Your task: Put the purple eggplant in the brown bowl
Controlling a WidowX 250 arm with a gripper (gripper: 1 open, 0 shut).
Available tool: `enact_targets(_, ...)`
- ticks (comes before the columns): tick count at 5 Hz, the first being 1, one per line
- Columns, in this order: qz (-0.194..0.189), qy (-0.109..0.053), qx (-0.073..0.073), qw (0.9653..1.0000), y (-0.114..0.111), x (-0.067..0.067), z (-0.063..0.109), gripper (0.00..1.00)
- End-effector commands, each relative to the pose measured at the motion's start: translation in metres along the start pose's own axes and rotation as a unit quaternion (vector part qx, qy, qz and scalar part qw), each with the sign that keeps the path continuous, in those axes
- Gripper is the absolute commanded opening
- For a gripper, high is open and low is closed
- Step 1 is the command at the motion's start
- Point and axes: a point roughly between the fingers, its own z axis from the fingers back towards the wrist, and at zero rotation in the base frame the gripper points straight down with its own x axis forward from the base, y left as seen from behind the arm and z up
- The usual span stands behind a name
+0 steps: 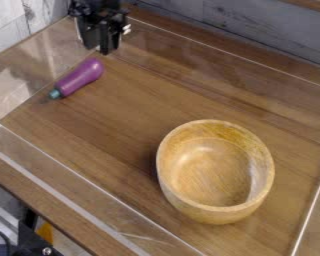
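Note:
The purple eggplant (80,77) lies on the wooden tabletop at the left, its teal stem end toward the near left. Nothing touches it. My black gripper (104,44) hangs pointing down just behind the eggplant and slightly to its right, clear of it. Its fingers stand a little apart and hold nothing. The brown bowl (172,150), wide, round and of light wood, sits empty at the near right, far from both the eggplant and the gripper.
A raised clear rim (69,185) runs around the wooden table surface along the left and near sides. A pale plank wall (256,25) stands behind the table.

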Motion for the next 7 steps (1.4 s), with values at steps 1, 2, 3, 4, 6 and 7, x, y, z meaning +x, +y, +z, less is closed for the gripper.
enact_targets(1, -0.042, -0.014, 0.009, 0.999, 0.021, 0.004, 0.011, 1.0)
enact_targets(2, -0.091, -0.001, 0.0, 0.9958, 0.036, 0.004, 0.002, 1.0)
enact_targets(3, -0.054, -0.004, -0.017, 0.9984, 0.045, 0.005, -0.01, 1.0)
enact_targets(4, -0.016, -0.015, -0.034, 0.9992, 0.046, 0.003, -0.019, 1.0)
enact_targets(6, -0.007, -0.025, -0.055, 0.9982, 0.042, 0.004, -0.015, 1.0)
enact_targets(7, -0.018, -0.025, -0.061, 0.9976, 0.043, 0.009, -0.011, 1.0)
